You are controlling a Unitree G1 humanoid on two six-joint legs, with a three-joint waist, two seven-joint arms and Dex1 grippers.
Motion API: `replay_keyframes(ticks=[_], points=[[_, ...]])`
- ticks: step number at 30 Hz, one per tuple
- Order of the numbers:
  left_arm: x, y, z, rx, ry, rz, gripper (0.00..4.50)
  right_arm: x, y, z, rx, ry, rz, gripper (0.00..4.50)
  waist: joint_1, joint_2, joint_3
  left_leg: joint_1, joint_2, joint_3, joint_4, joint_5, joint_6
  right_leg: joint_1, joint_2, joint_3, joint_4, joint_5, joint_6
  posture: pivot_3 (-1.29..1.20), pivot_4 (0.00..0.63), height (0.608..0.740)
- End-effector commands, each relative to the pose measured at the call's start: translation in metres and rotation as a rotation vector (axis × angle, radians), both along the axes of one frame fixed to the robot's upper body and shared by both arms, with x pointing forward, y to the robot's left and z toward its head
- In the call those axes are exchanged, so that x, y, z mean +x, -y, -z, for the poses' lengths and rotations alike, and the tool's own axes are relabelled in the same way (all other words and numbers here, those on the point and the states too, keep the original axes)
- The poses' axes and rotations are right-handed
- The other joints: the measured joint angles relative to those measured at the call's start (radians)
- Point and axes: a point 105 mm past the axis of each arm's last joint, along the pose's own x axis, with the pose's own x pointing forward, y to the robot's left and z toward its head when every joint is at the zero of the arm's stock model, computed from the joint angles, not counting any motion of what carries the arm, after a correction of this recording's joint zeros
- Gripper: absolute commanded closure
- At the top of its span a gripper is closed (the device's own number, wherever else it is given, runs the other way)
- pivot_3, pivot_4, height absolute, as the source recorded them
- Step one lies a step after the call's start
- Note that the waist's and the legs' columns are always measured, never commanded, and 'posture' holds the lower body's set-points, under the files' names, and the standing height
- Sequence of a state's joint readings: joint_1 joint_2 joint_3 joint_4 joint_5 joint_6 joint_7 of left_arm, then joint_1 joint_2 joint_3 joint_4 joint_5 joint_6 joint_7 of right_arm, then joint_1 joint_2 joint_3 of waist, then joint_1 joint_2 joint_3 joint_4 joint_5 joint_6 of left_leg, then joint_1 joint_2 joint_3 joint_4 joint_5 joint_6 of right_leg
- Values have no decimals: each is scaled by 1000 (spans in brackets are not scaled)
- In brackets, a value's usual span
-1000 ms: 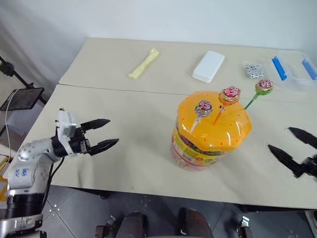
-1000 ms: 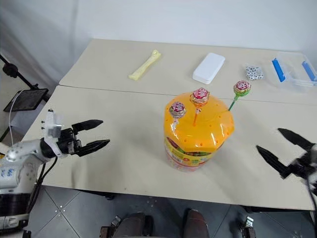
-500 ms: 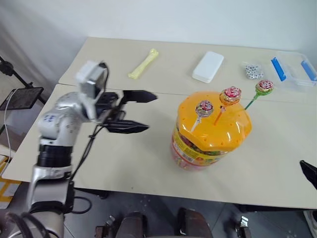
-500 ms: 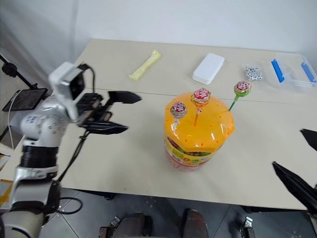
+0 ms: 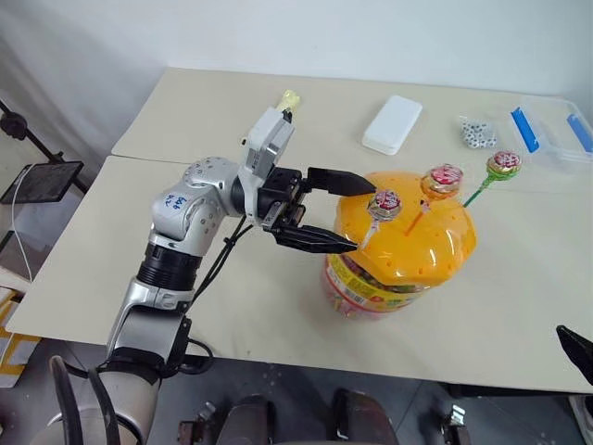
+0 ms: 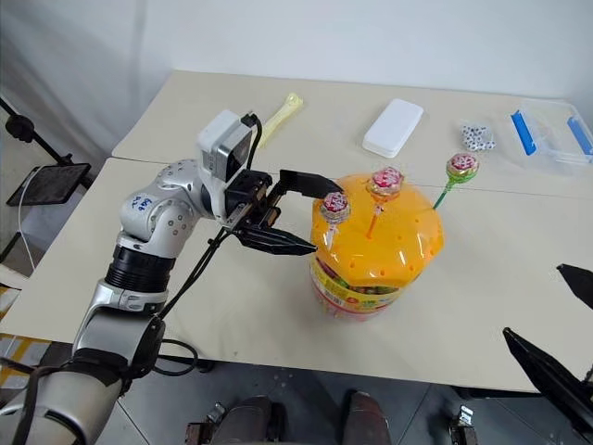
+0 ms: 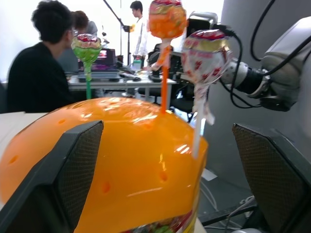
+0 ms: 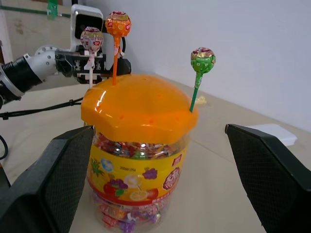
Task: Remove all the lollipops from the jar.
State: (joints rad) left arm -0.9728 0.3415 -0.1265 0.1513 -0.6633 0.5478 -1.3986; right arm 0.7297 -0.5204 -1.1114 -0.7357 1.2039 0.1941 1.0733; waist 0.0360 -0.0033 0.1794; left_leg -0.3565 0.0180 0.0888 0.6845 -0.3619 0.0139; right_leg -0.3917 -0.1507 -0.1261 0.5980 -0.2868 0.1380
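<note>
Pale tabletop (image 5: 232, 306), two boards butted together against a white wall. Left gripper (image 5: 341, 214) level above the near board, fingers spread wide, nothing held, tips just short of the jar's (image 5: 398, 250) orange lid (image 5: 408, 232). Straight ahead of those tips, white-stick lollipop (image 5: 384, 204), standing in a lid hole, near the upper finger but apart from it. Just past it, orange-stick lollipop (image 5: 444, 180); farthest from the left gripper, green-stick lollipop (image 5: 504, 164), leaning out over the lid's far edge. Beyond the arm, yellow bone-shaped toy (image 6: 283, 113); farther right, white box (image 5: 392, 124), small dice (image 5: 476, 134), clear blue-clipped container (image 5: 553, 130). Right gripper (image 6: 567, 334) at the near right table edge, well apart from the jar, fingers wide, empty.
</note>
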Motion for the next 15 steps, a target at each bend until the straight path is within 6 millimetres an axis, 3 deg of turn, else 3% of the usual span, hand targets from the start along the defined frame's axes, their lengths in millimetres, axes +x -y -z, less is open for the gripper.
replay_keyframes(ticks=[1,5,6,9,15], points=[[-13,5,-6,15,60,79,0,-7,6,-4,-10,19,28,15,1,0,0,0,0,0,0,0,0,0,0,0,0,0,0,0,150,740],[-16,12,-7,26,96,95,0,-7,15,1,-1,24,73,15,10,0,0,0,0,1,0,0,0,0,0,1,-1,0,0,0,150,740],[-17,13,-7,32,94,99,186,-6,15,0,1,30,73,1,11,0,0,0,0,1,0,0,0,0,0,1,-2,0,0,0,150,740],[-22,18,-7,40,91,125,888,-8,12,-3,3,53,57,0,13,0,0,0,0,2,0,0,1,0,1,3,-2,0,0,0,150,740],[-20,22,-7,49,90,129,2730,-10,8,1,13,53,29,0,16,0,0,0,0,2,0,-1,1,0,1,4,-2,0,0,0,150,740]])
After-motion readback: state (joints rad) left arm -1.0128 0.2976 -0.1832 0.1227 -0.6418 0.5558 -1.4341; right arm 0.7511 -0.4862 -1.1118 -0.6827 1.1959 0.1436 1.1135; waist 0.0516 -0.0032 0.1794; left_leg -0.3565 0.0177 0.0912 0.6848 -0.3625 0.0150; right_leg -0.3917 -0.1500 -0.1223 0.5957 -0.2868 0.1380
